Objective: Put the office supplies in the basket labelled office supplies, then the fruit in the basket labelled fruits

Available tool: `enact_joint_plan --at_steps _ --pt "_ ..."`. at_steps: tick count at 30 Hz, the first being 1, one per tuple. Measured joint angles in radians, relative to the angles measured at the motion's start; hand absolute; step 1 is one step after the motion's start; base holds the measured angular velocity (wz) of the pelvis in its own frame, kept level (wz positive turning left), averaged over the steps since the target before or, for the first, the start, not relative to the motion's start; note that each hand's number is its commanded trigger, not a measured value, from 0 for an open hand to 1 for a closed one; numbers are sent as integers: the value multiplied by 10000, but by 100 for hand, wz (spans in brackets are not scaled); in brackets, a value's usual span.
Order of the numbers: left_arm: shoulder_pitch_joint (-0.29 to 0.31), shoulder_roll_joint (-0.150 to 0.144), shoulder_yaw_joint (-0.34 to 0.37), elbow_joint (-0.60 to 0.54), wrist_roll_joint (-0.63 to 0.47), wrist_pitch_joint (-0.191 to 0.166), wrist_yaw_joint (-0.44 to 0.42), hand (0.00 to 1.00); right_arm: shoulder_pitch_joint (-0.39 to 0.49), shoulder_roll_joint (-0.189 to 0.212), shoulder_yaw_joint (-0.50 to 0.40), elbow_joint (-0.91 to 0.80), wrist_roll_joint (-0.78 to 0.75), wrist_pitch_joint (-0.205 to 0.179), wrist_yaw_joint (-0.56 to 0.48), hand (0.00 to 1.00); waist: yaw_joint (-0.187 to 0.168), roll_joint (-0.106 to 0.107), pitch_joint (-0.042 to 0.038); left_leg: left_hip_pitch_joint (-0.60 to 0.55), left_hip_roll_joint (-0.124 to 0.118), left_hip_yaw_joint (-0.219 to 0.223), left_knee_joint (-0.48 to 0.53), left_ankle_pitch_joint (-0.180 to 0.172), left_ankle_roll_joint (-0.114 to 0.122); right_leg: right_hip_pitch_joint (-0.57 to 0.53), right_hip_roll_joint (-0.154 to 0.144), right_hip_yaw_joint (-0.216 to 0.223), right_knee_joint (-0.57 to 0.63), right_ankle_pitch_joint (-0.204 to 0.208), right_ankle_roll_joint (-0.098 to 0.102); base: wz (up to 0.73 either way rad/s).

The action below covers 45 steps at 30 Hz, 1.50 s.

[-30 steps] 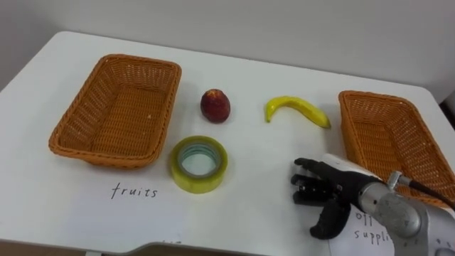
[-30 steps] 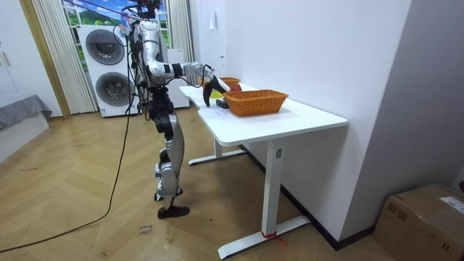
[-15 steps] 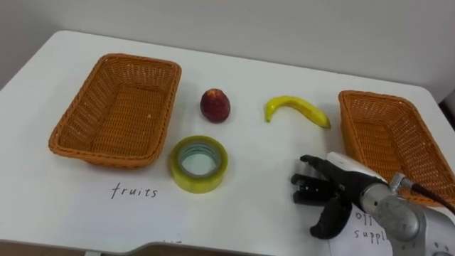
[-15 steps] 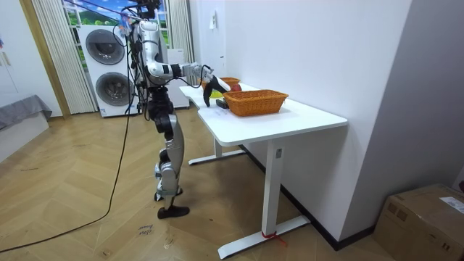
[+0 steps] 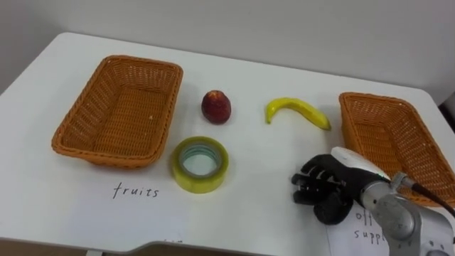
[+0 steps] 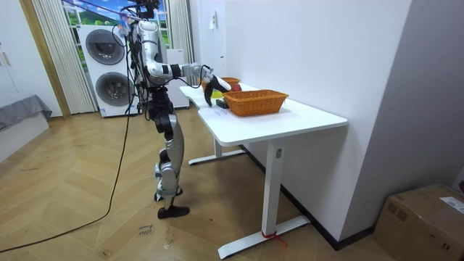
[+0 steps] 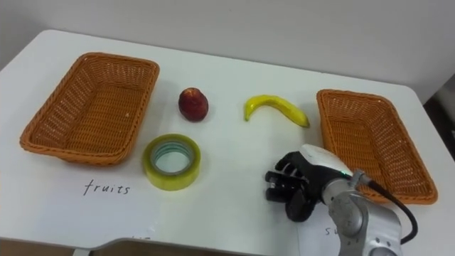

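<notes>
White worktop [image 5: 263, 185] carried everything: your right hand [image 5: 323, 190] hung over it with fingers curled, holding nothing, just beside the right basket [image 5: 370, 97]. Beyond the hand lay the banana [image 5: 297, 109]; further left sat the apple [image 5: 215, 107] and tape roll [image 5: 186, 178], near the left basket [image 5: 79, 121].

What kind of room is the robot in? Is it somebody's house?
Probably a home, or a test room made like one: two stacked washing machines stand beside a curtain, the floor is wooden parquet, and the robot works at a white table.
</notes>
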Motion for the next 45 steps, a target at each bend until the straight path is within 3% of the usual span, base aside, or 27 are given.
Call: enact_joint_plan --at_steps 18,35,39,45 --pt "10 -31 -5 -2 8 -6 45 0 6 165 2 39 31 3 89 100 -29 10 -2 16 17 -18 -3 16 25 78 -21 -11 44 23 20 0" --pt "-107 -8 -349 64 -204 -44 53 0 59 163 4 -197 1388 -18 -277 100 -17 97 14 -172 -32 -7 -7 17 32 -87 -22 -2 12 28 32 0" --pt "-265 -42 -410 424 -203 -49 52 0 31 164 6 -501 2046 -243 -444 100 0 232 65 -181 -34 -16 -21 15 33 -95 -26 -19 9 24 38 0" --pt "-260 -48 -413 451 -193 -113 52 0 -325 164 -4 -514 2439 -486 -1168 100 -44 254 68 -180 -41 -22 -16 17 34 -97 -29 -22 -13 24 38 0"
